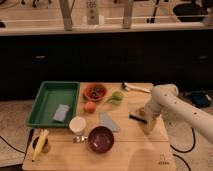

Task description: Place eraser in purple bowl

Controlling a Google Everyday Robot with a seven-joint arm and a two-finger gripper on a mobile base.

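Note:
The eraser [137, 115], a small tan block with a black base, lies on the wooden table [125, 155] on the right side. My gripper [148, 121] points down at the end of the white arm [165, 97], right against the eraser's right side. I cannot tell whether it has hold of the eraser. The purple bowl [101, 139] stands near the front middle of the table, to the left of and nearer than the gripper. It looks empty.
A white cup [77, 125] and a grey triangular cloth [107, 121] lie by the purple bowl. Further back are an orange-red bowl [95, 92], an orange fruit [90, 107] and a green item [116, 97]. A green tray [50, 97] holds a grey-blue pad [61, 113]. A banana [40, 145] lies front left.

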